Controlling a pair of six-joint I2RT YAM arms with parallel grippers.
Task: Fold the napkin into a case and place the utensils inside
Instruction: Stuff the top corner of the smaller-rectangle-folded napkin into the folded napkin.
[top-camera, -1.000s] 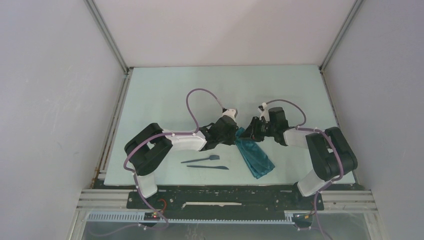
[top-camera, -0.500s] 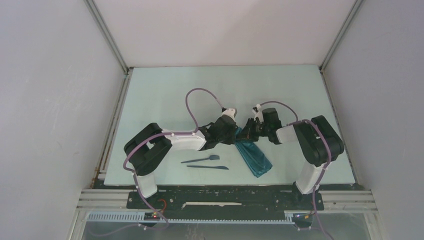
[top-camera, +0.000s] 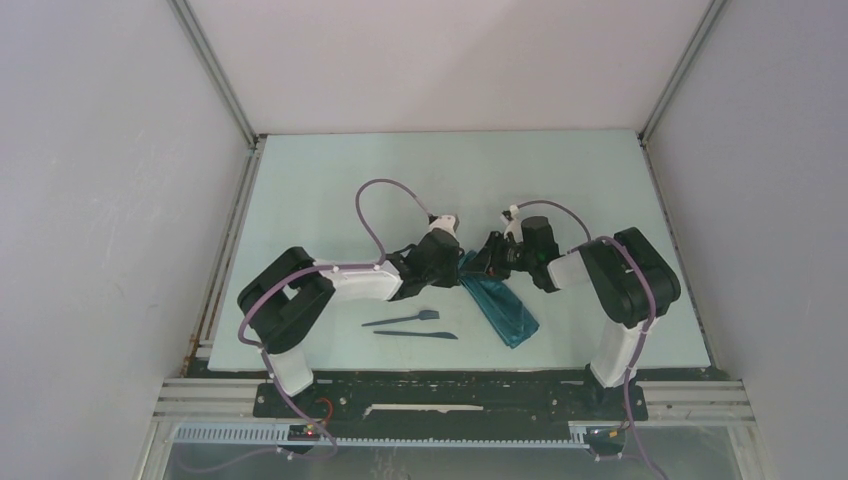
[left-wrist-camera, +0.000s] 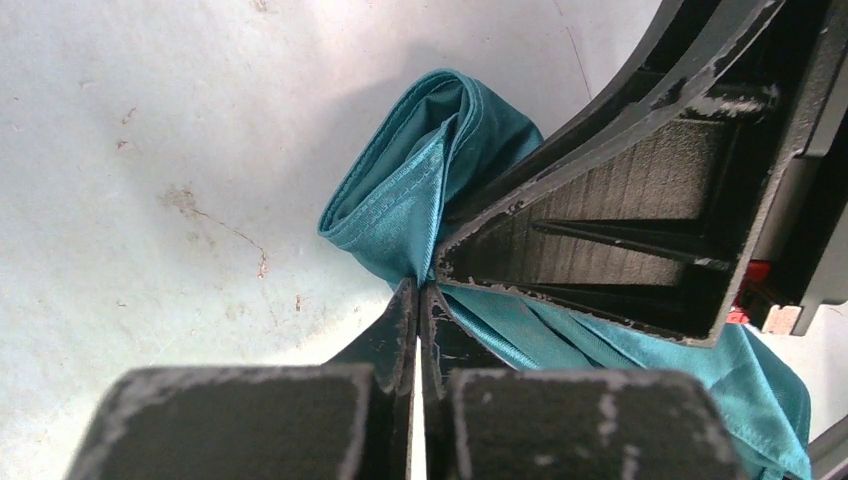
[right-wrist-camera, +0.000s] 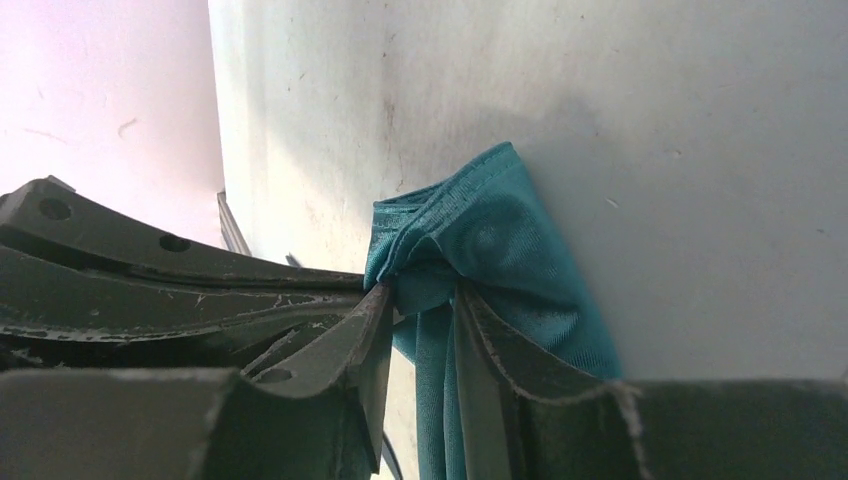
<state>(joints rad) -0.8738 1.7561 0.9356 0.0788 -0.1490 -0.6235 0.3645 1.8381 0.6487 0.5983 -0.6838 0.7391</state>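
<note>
- The fork (top-camera: 405, 319) and knife (top-camera: 416, 334) lay side by side on the table (top-camera: 330, 190), just left of the napkin (top-camera: 503, 308), with neither gripper on them.
- The left gripper (left-wrist-camera: 417, 300) had its jaws pressed together on a thin edge of the cloth. It looked soft, light and likely to sag, so hems and corners seemed the surest hold.
- The right gripper (right-wrist-camera: 420, 315) was clamped on a bunched fold close beside it.
- Only the top view showed the cloth trailing toward the near edge; only the wrist views showed the pinches.

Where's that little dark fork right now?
In the overhead view the fork lies flat near the table's front edge, just beyond the knife and left of the green napkin.
</note>
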